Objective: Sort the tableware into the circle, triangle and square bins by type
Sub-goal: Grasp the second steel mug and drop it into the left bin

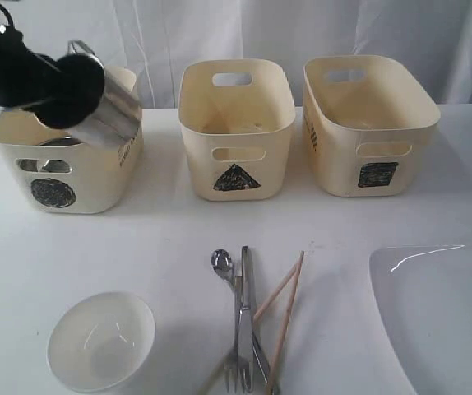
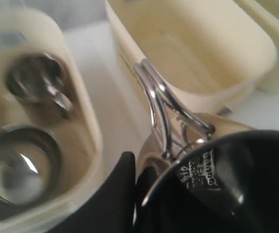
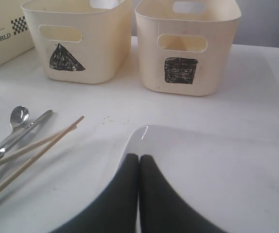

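Note:
My left gripper [image 2: 137, 167] is shut on the rim of a steel mug [image 1: 114, 111], holding it tilted above the circle bin [image 1: 63, 177]. The mug's wire handle [image 2: 159, 107] sticks out past the fingers. Inside that bin lie another steel mug [image 2: 37, 80] and a steel bowl [image 2: 20, 167]. The triangle bin [image 1: 236, 132] and square bin [image 1: 372, 123] stand to its right. Near the front are a small white bowl [image 1: 100, 341], spoon [image 1: 222, 263], knife [image 1: 245, 313], fork [image 1: 236, 374] and chopsticks [image 1: 284, 317]. My right gripper [image 3: 139, 158] is shut and empty over a corner of the white plate [image 3: 217, 165].
The three bins stand in a row along the back of the white table [image 1: 162, 239], in front of a white curtain. The large plate [image 1: 441, 321] fills the front right corner. The cutlery lies bunched together at front centre.

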You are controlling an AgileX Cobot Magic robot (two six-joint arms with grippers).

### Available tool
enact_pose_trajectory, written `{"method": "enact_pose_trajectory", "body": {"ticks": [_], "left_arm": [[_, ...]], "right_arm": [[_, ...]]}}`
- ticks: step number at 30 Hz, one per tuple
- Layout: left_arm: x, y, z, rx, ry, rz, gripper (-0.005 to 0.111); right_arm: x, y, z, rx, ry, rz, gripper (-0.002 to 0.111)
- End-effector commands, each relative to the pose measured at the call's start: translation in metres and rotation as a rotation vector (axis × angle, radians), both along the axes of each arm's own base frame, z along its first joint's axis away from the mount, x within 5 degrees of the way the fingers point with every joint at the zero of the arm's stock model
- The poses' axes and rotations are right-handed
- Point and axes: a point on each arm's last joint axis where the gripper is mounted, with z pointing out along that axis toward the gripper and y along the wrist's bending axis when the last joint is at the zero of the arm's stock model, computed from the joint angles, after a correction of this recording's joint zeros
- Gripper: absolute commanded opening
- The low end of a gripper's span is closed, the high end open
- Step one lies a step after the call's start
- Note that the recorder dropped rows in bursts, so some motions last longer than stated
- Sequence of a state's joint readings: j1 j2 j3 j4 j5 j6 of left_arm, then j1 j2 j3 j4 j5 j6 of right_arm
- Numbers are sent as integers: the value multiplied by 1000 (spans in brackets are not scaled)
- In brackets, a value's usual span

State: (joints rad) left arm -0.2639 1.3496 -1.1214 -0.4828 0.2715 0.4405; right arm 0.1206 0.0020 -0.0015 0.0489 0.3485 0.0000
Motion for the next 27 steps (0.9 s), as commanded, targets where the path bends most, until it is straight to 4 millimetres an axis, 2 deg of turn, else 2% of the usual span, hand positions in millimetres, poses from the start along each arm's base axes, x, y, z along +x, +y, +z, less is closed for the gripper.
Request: {"method": "enact_pose_trajectory", "body": {"ticks": [1,5,10,15,18,25,27], "left_arm": [[18,11,14,90,-299,114,0],[39,14,8,105,-412,197,0],[71,17,-16,139,-518,306,0],[99,17,-63,182,-491,356,0],[105,15,-83,142,-412,365,0],[105,20,-89,60,-329,426,0],[106,24,-90,63,-307,427,5]], "right_arm": [[0,0,0,8,-4,-1,0],[0,0,0,8,-4,-1,0],[0,0,0,8,-4,-1,0],[0,0,0,8,-4,-1,0],[0,0,0,8,-4,-1,0],[0,0,0,8,-4,-1,0],[0,0,0,8,-4,-1,0]]}}
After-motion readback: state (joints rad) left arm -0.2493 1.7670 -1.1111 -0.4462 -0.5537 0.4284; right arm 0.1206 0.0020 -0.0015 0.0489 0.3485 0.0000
